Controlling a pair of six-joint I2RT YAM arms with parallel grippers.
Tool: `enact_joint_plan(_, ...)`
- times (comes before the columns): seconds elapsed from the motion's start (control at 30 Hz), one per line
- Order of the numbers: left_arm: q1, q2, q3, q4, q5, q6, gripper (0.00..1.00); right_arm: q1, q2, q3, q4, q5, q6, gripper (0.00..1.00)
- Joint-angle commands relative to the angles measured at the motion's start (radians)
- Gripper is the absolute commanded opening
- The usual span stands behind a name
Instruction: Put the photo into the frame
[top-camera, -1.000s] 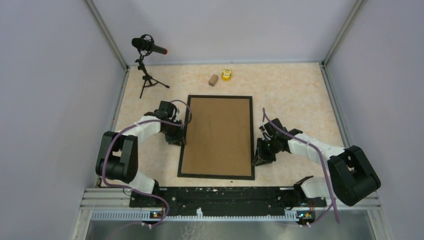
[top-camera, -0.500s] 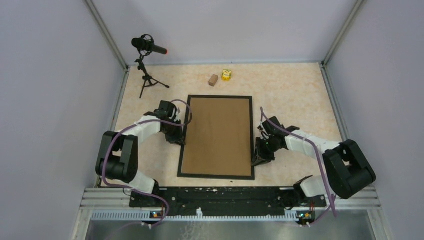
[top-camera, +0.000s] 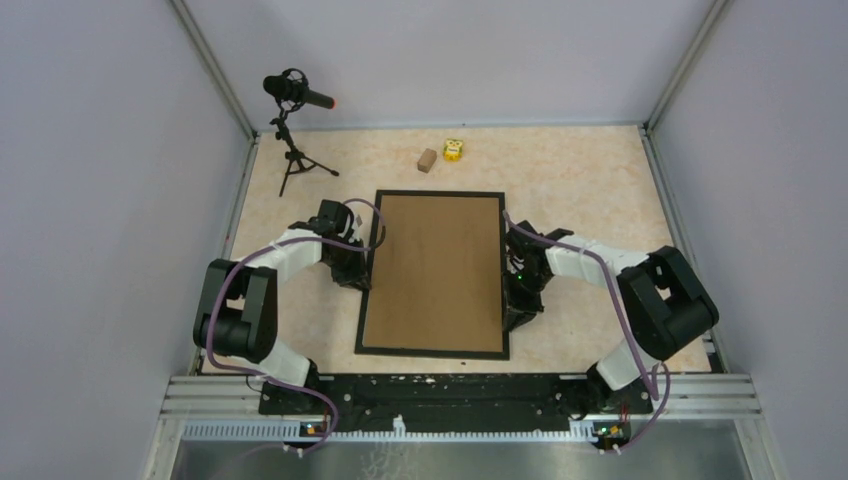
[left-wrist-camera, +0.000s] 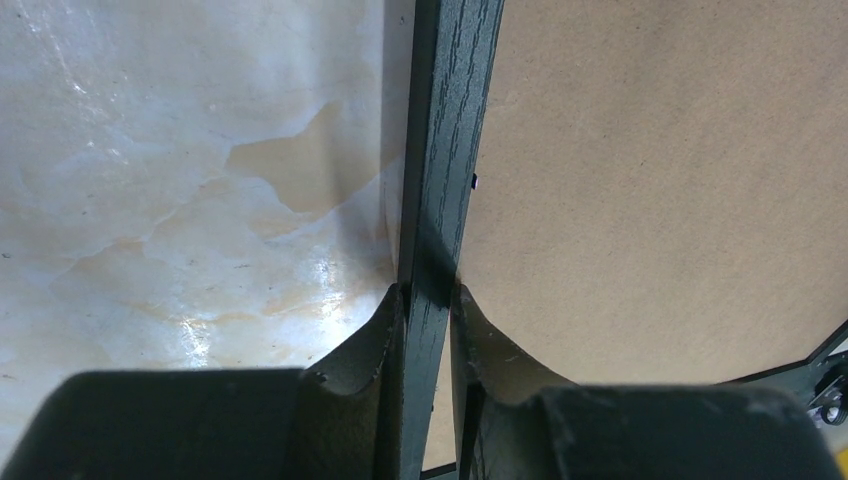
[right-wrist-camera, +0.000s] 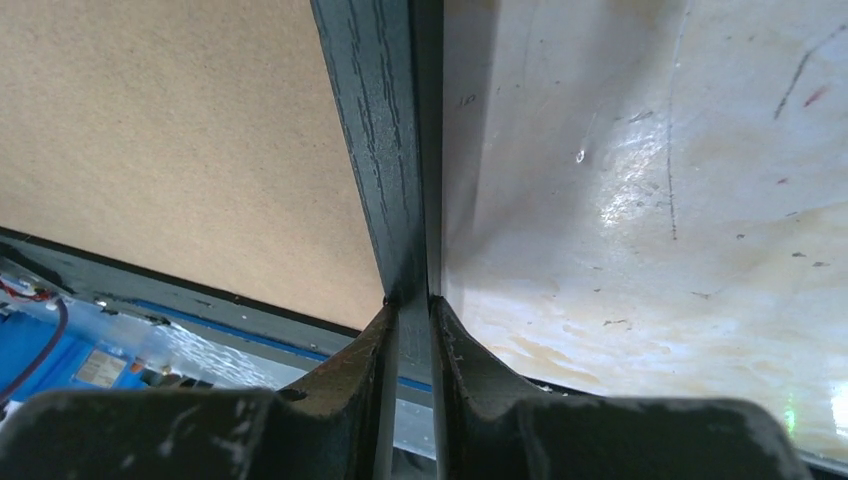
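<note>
The black frame (top-camera: 440, 194) lies flat mid-table with the brown backing board (top-camera: 435, 270) filling it. The photo is hidden. My left gripper (top-camera: 362, 268) is shut on the frame's left bar about halfway along. In the left wrist view both fingers (left-wrist-camera: 375, 330) pinch the dark bar (left-wrist-camera: 455, 120), with board (left-wrist-camera: 650, 180) to its right. My right gripper (top-camera: 512, 300) is shut on the right bar, nearer the front. The right wrist view shows that gripper (right-wrist-camera: 410, 300) clamping the bar (right-wrist-camera: 385, 150) beside the board (right-wrist-camera: 170, 130).
A microphone on a tripod (top-camera: 292, 100) stands at the back left. A small brown block (top-camera: 427, 160) and a yellow object (top-camera: 454, 150) sit behind the frame. Grey walls close in both sides, and a metal rail (top-camera: 440, 395) runs along the near edge.
The left gripper's jaws closed onto the frame's left bar. The right arm's elbow swung in toward the frame, with its gripper still on the right bar. The frame has not moved.
</note>
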Motion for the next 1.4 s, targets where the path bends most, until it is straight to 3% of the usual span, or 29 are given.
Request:
enact_joint_plan(0.0,-0.058,0.075,-0.053,0.06,0.095,-0.018,0.05,0.077,0.106,0.002,0.218,0.158,0.089,0.17)
enact_joint_plan(0.4,-0.06,0.051,-0.054,0.067,0.109,-0.023,0.03,0.118,0.105,-0.042,0.314,0.272,0.203,0.32)
enact_joint_plan(0.63,-0.06,0.052,-0.053,0.064,0.103,-0.023,0.02,0.127,0.155,0.006,0.282,0.275,0.172,0.34)
enact_joint_plan(0.73,-0.06,0.051,-0.05,0.06,0.092,-0.021,0.02,0.127,0.061,0.019,0.264,0.191,0.142,0.45)
enact_joint_plan(0.87,-0.059,0.05,-0.046,0.051,0.061,-0.019,0.01,0.095,-0.112,0.048,0.164,0.173,0.07,0.68)
enact_joint_plan(0.93,-0.058,0.053,-0.043,0.044,0.038,-0.02,0.01,0.026,-0.178,0.041,0.162,0.137,0.017,0.71)
enact_joint_plan(1.0,-0.055,0.052,-0.041,0.04,0.023,-0.022,0.0,-0.07,-0.205,0.042,0.16,0.095,-0.025,0.69)
enact_joint_plan(1.1,-0.053,0.056,-0.038,0.034,0.002,-0.022,0.0,-0.172,-0.181,0.081,0.185,0.066,-0.097,0.58)
enact_joint_plan(1.23,-0.053,0.066,-0.036,0.03,-0.012,-0.022,0.0,-0.28,-0.05,0.158,0.208,-0.022,-0.176,0.4)
enact_joint_plan(1.37,-0.05,0.073,-0.034,0.026,-0.024,-0.023,0.0,-0.321,0.078,0.253,0.212,-0.018,-0.237,0.32)
